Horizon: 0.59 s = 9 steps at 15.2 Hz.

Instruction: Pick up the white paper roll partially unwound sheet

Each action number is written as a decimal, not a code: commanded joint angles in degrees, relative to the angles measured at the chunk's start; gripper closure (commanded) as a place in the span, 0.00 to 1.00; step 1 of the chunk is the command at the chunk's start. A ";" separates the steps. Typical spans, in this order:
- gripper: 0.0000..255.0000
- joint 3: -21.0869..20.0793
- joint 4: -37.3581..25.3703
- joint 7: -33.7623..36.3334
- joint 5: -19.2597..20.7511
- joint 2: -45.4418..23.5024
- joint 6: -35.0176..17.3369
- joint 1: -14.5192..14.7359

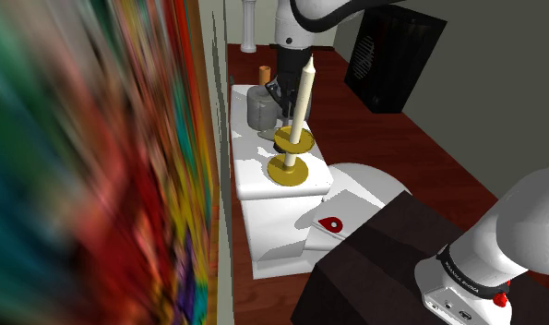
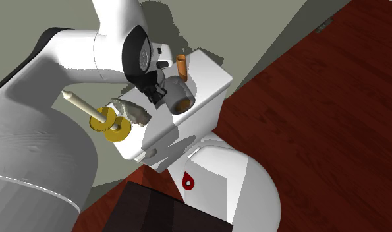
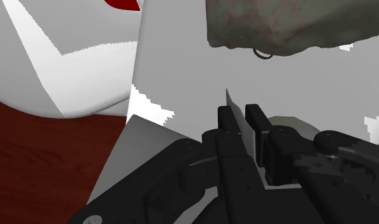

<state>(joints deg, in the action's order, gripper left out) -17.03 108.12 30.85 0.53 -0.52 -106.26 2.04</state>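
Shoulder and steep overhead views share the toilet tank [image 2: 209, 74]; wrist perhaps closest.

Grey paper roll [image 1: 260, 109], cream candle [image 1: 303, 97], dark-red floor [image 1: 420, 157].

A smeared, many-coloured panel [image 1: 88, 166] is blurring most of the shoulder view's left half, while everything else is rendering crisp. Fairly bright light is falling from above on the white toilet tank [image 2: 211, 72]. The arm [image 2: 69, 46] is casting hard, jagged-edged shadows across the tank's lid and the grey wall [image 2: 253, 26] behind.
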 commanded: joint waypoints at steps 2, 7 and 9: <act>1.00 -0.01 0.02 0.01 0.00 -0.02 0.01 0.01; 1.00 0.01 -1.90 -0.08 -0.11 0.32 2.25 -0.01; 1.00 0.02 -3.30 -0.12 -0.15 0.44 3.77 -0.02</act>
<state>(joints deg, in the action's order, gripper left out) -16.97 105.49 30.67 0.43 -0.26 -103.24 1.98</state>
